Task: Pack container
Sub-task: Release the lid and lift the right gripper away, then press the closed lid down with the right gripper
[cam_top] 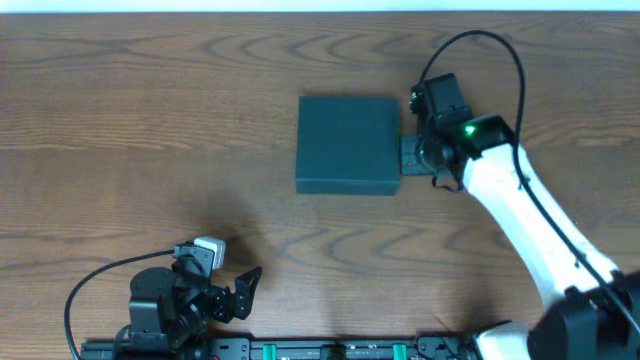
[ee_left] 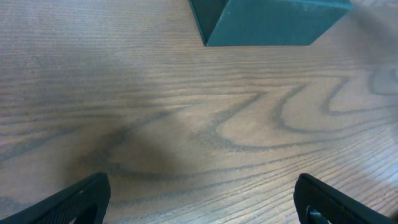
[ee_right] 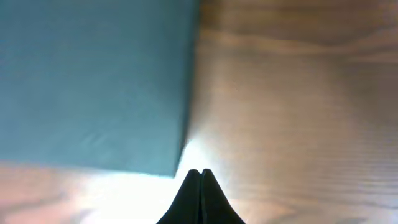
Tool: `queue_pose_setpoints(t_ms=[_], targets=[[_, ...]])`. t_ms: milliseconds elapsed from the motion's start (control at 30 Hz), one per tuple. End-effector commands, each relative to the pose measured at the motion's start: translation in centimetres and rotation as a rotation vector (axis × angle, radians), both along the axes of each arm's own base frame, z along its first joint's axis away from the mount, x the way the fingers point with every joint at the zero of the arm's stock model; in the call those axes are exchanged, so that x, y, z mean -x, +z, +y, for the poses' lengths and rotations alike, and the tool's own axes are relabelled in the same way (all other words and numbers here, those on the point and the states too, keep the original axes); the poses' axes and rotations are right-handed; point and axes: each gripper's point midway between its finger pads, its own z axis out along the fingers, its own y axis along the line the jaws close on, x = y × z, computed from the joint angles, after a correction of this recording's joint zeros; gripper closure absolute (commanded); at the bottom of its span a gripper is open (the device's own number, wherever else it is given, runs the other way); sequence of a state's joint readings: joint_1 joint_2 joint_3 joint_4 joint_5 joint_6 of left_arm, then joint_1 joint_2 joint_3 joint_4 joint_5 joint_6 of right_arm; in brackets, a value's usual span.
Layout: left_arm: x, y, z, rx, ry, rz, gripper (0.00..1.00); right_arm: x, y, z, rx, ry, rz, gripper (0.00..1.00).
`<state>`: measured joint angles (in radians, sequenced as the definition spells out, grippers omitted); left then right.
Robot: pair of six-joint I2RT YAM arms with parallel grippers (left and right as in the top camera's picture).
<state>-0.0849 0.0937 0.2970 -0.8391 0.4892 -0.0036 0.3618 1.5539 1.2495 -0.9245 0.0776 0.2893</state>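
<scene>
Container (cam_top: 346, 143) lies closed in the middle of the desk (cam_top: 150, 120), somewhat toward the far edge, with nothing to pack in sight. The right claw (ee_right: 200, 180), fingers pressed together and holding nothing, sits just beside the box's right side. The left claw (cam_top: 243, 290) hangs wide open and empty near the near edge, toward the left corner. The step in hand looks like getting the lid open. Next, the closed tips probably need to catch under the lid and lift without sliding the box.
</scene>
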Motion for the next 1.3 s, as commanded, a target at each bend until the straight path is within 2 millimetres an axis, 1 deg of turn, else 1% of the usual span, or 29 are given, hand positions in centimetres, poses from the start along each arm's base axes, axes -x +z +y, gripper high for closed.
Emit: queue_pose_setpoints(t_ms=[0, 133, 200, 233, 267, 333, 400, 500, 633, 733, 833, 933, 1067, 1133, 1200, 1267], targets=[[-0.1, 0.0, 0.2, -0.003, 0.014, 0.000, 0.05, 1.4, 0.5, 2.9, -0.006, 0.076, 0.003, 0.99], [-0.1, 0.0, 0.2, -0.003, 0.014, 0.000, 0.05, 3.8, -0.3, 5.8, 0.000, 0.167, 0.046, 0.99], [-0.1, 0.0, 0.2, -0.003, 0.014, 0.000, 0.05, 4.5, -1.2, 6.4, 0.000, 0.178, 0.058, 0.99], [-0.1, 0.0, 0.2, -0.003, 0.014, 0.000, 0.05, 4.7, -1.8, 6.5, -0.004, 0.183, 0.067, 0.99], [-0.1, 0.0, 0.2, -0.003, 0.014, 0.000, 0.05, 5.2, -3.2, 6.7, -0.021, 0.190, 0.090, 0.99], [-0.1, 0.0, 0.2, -0.003, 0.014, 0.000, 0.05, 5.7, -5.1, 7.6, -0.072, 0.210, 0.110, 0.99], [-0.1, 0.0, 0.2, -0.003, 0.014, 0.000, 0.05, 5.9, -6.2, 8.4, -0.096, 0.225, 0.122, 0.99], [-0.1, 0.0, 0.2, -0.003, 0.014, 0.000, 0.05, 6.2, -8.0, 9.3, -0.083, 0.249, 0.155, 0.99], [-0.1, 0.0, 0.2, -0.002, 0.014, 0.000, 0.05, 5.3, -9.8, 10.0, -0.083, 0.249, 0.155, 0.99], [-0.1, 0.0, 0.2, -0.003, 0.014, 0.000, 0.05, 4.6, -9.9, 10.3, -0.095, 0.249, 0.133, 0.99], [-0.1, 0.0, 0.2, -0.003, 0.014, 0.000, 0.05, 4.1, -9.9, 10.2, -0.100, 0.233, 0.121, 0.99], [-0.1, 0.0, 0.2, -0.003, 0.014, 0.000, 0.05, 3.0, -9.9, 10.4, -0.117, 0.225, 0.086, 0.99], [-0.1, 0.0, 0.2, -0.002, 0.014, 0.000, 0.05, 2.1, -9.5, 10.9, -0.132, 0.225, 0.044, 0.99], [-0.1, 0.0, 0.2, -0.003, 0.014, 0.000, 0.05, 1.5, -9.6, 10.6, -0.114, 0.213, 0.023, 0.99], [-0.1, 0.0, 0.2, -0.003, 0.014, 0.000, 0.05, 0.9, -9.8, 9.9, -0.080, 0.190, 0.003, 0.99], [-0.1, 0.0, 0.2, -0.003, 0.014, 0.000, 0.05, 0.7, -9.8, 9.7, -0.069, 0.184, -0.003, 0.99]])
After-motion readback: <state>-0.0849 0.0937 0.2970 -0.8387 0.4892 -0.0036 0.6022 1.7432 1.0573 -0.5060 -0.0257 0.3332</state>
